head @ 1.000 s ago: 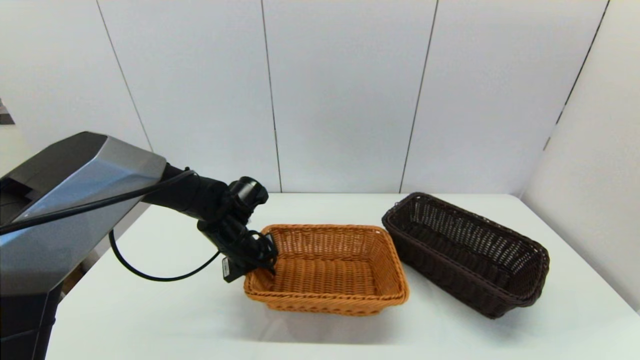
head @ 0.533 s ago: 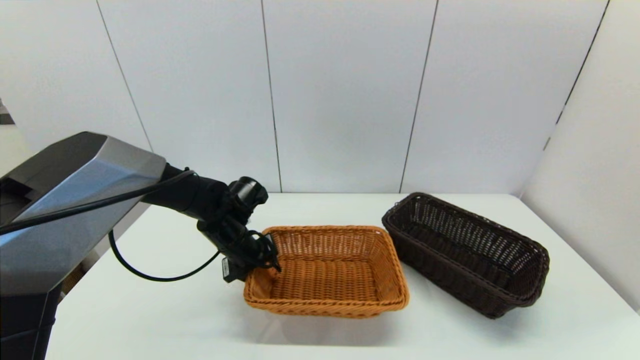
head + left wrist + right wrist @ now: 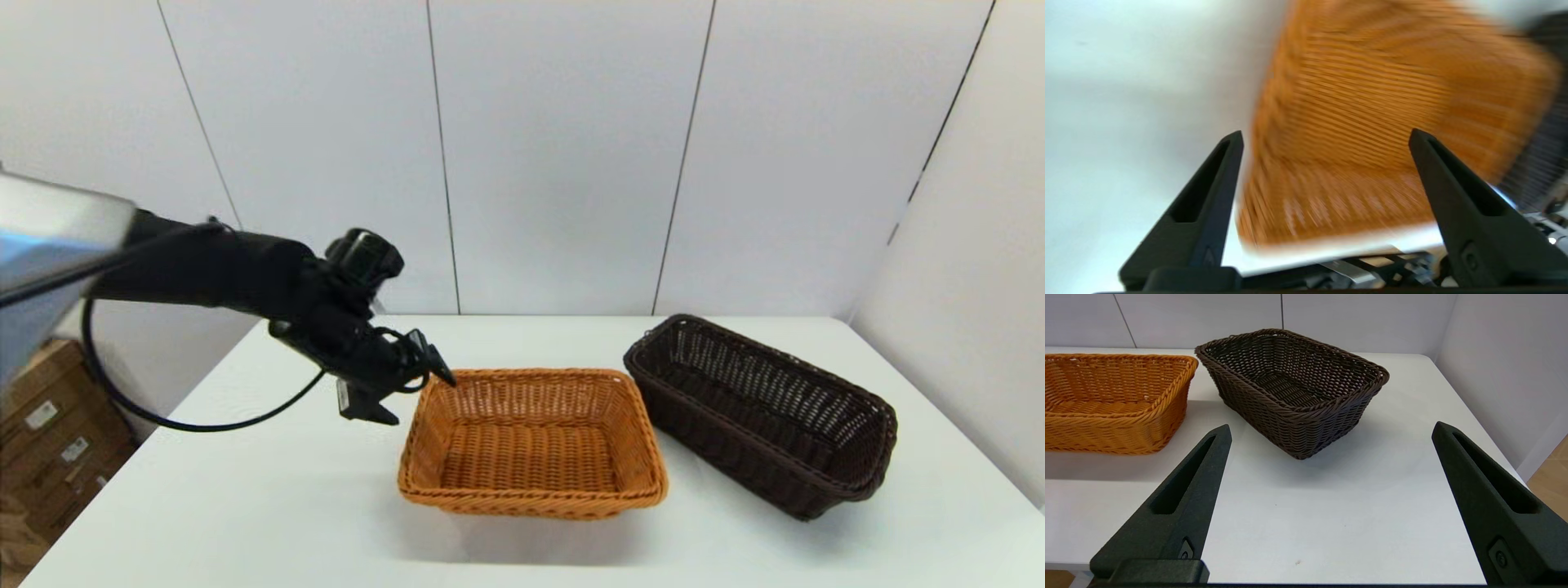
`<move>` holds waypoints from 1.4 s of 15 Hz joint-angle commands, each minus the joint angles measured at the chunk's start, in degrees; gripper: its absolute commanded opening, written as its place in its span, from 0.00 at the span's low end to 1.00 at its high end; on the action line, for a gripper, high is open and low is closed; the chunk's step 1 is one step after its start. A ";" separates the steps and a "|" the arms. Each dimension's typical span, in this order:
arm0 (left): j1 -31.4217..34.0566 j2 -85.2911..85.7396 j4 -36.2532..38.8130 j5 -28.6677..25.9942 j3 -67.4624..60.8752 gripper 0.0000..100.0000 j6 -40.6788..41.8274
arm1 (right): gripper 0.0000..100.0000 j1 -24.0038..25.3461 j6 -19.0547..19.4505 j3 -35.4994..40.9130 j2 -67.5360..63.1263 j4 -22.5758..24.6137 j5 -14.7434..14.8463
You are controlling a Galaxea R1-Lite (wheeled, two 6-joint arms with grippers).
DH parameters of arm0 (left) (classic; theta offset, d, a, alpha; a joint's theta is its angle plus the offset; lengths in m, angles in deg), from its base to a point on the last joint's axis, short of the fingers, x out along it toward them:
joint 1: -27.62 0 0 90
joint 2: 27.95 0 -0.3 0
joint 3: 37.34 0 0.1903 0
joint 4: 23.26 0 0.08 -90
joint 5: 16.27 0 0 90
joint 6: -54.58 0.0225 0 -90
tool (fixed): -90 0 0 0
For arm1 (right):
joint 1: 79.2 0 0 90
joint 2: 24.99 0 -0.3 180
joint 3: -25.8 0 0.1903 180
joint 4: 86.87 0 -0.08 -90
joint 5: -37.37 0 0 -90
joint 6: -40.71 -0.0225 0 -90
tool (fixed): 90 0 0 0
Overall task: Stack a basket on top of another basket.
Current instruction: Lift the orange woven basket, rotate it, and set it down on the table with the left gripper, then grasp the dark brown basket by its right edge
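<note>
White wall panels are standing behind the white table (image 3: 269,523). The orange basket (image 3: 532,445) is sitting mid-table, the dark basket (image 3: 763,412) just beside it on its right, not stacked. The left gripper (image 3: 408,384) is hovering by the orange basket's far left corner, fingers spread. The right gripper (image 3: 1331,428) is waiting near the table's edge, fingers wide apart.

2 baskets are set side by side on the table (image 3: 245,490). The tan basket (image 3: 532,441) is placed near the middle, and the dark basket (image 3: 759,412) is found just to its right, angled, apart from it. The left gripper (image 3: 408,384) is held above the table at the tan basket's far left corner, fingers spread.
</note>
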 commanded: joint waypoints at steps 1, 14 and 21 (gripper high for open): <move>-0.54 29.38 -11.82 9.66 -2.63 1.00 3.59 | 1.00 0.05 0.04 0.01 0.00 0.02 -0.02; 10.09 91.34 -33.09 19.41 -29.35 1.00 13.61 | 1.00 0.05 0.04 0.01 0.09 0.02 -0.02; 20.82 104.26 -35.64 14.58 -35.33 1.00 26.18 | 1.00 0.05 0.04 0.01 0.00 -0.06 -0.02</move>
